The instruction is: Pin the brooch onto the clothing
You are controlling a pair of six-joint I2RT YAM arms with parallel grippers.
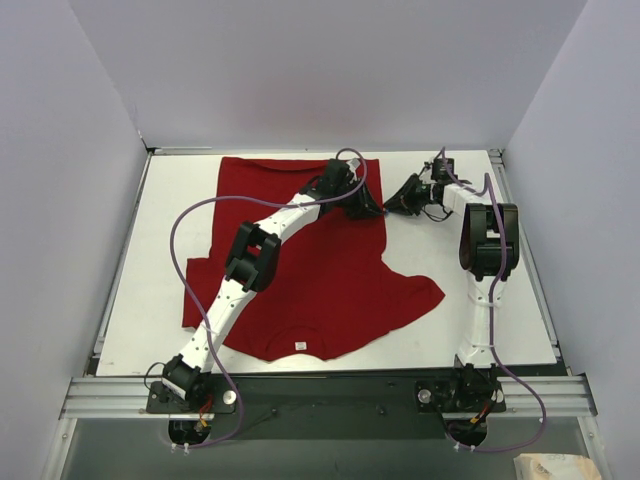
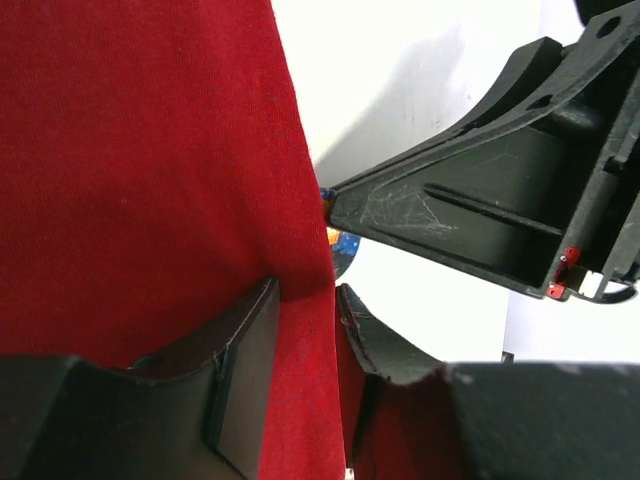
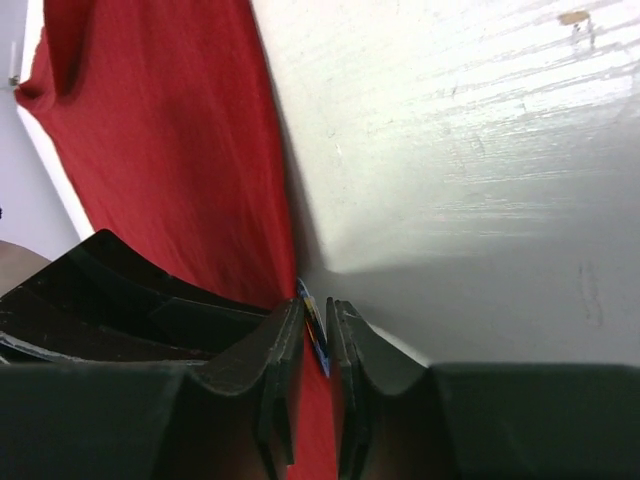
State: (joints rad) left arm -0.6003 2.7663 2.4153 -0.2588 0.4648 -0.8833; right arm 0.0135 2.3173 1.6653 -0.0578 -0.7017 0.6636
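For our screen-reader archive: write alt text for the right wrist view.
The right gripper pinches the tiny brooch edge-on between its fingers, at the edge of the red shirt; white table fills the right side.

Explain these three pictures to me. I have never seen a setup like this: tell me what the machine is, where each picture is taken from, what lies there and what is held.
The machine is two slim robot arms bolted side by side at the near edge of a white table, each ending in a two-finger gripper. The wide picture looks down from above and behind them. The other two come from small cameras on the wrists, so each shows its own dark fingers at the bottom. A deep-red T-shirt lies spread on the table, collar toward the arms. The left gripper pinches the shirt's edge, the one on the right of the wide picture. The right gripper holds a tiny orange-and-blue brooch edge-on, right beside that fabric edge.
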